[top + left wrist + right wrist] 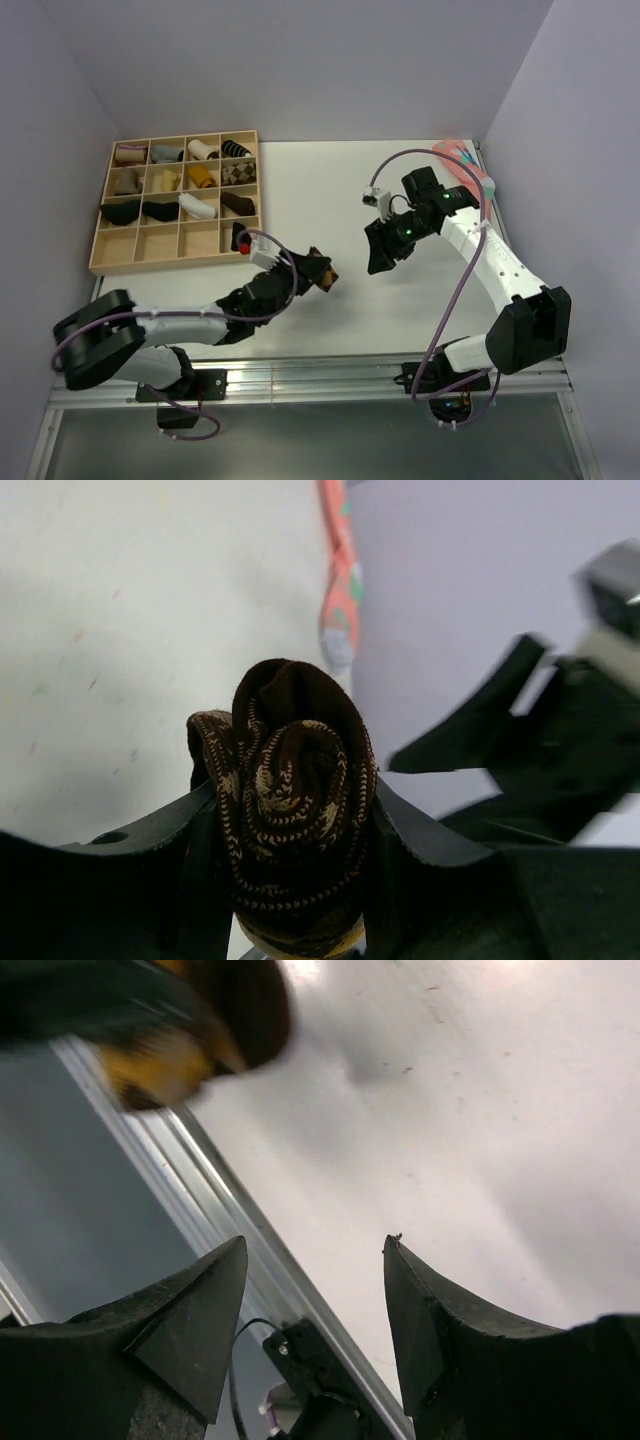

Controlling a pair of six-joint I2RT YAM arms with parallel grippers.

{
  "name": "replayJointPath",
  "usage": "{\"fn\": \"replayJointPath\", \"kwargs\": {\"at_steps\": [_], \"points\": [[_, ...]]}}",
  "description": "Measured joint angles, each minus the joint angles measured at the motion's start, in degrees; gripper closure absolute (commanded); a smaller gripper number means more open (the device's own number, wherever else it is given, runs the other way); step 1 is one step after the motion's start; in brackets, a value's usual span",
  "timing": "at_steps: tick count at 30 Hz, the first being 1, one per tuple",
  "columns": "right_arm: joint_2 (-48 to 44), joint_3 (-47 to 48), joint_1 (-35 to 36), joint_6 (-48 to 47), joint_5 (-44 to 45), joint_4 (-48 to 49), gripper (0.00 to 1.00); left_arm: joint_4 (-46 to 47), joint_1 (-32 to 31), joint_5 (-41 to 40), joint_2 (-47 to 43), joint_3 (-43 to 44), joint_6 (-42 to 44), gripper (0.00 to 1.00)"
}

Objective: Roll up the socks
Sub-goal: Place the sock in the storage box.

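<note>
Clamping the sock [295,780] in the left gripper [312,274] as a tight spiral roll, lifted off the table [330,190] near its front middle. Showing the brown and tan end of the roll in the left wrist view, with one outer fold standing a little loose on the left side. Standing released and empty with the right gripper [315,1250], jaws wide, a little apart from the roll on its right. Judging the rolling itself as nearly finished, and the carrying to the tray [160,266] as the step now in hand. Needing a steady, even squeeze across the middle of the roll and not a harder one, since soft knit is probably slipping or unwinding when pressed at one edge only. Taking care of the loose outer fold: turning it downward, or against a compartment wall, when placing, so that it is not springing open. Aiming for the near row of the tray, looking free from above except for its rightmost compartment, and lowering well inside one compartment before letting go. Leaving the right gripper aside, out of the path toward the left, and away from the pink sock [462,160] at the far right edge.
</note>
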Motion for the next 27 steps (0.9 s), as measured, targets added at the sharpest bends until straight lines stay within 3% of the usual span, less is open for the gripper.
{"fn": "replayJointPath", "kwargs": {"at_steps": [5,12,17,23,27], "points": [[0.76,0.48,-5.03,-2.47,0.13,-0.26,0.36,-5.22,11.58,8.61,-14.86,-0.04,7.58,1.0],[5.66,3.52,-11.89,-7.54,-0.85,-0.63,0.37,-15.65,42.49,31.08,-24.5,0.33,18.84,1.0],[6.93,4.09,-13.53,-10.51,-1.29,-0.87,0.37,-17.25,62.47,45.99,-19.17,0.98,22.25,1.0],[6.95,4.11,-14.45,-13.42,-2.27,-1.01,0.37,-14.19,70.14,58.97,-2.34,7.41,24.7,1.0],[6.95,3.02,-14.99,-14.97,-2.38,-0.63,0.37,-12.31,73.11,64.46,0.92,7.8,25.9,1.0]]}}
